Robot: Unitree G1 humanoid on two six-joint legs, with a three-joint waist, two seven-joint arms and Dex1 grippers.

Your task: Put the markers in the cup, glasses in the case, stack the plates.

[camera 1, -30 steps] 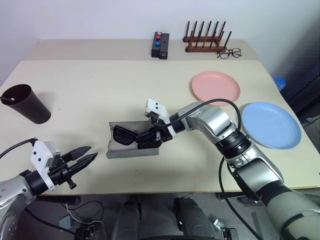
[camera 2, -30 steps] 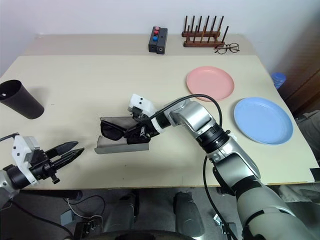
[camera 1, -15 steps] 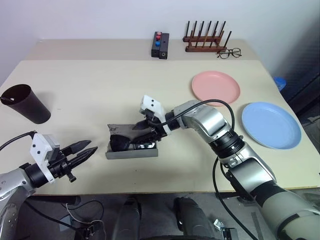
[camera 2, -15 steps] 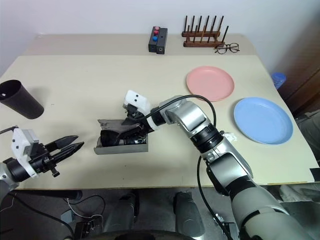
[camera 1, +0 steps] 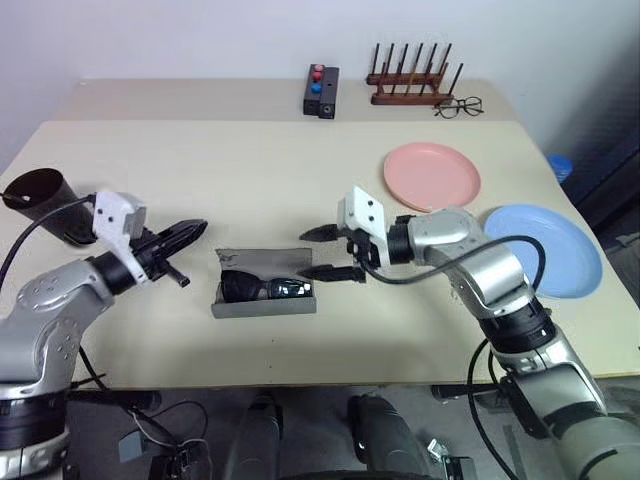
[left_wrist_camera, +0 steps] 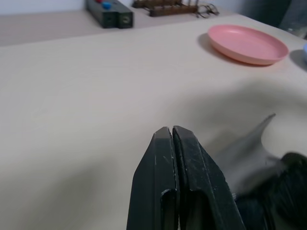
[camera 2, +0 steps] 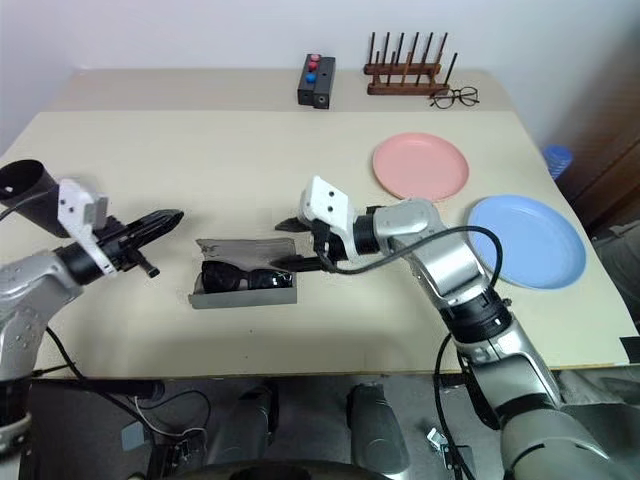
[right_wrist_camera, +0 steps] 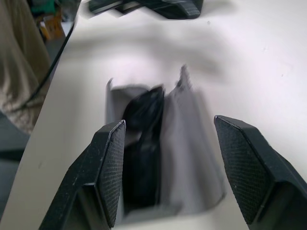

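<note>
smooth beige tabletop point(camera 1: 200, 170), matte grey oblong case point(camera 1: 264, 297), seemingly fabric-lined

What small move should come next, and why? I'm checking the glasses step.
Probably swing the lid down with the shut left gripper: the glasses lie inside the open case, and the open right gripper has let go beside it.

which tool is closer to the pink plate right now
Right. The right tool hangs open by the case, a short way from the pink plate; the shut left tool is beyond the case's far end.
</note>
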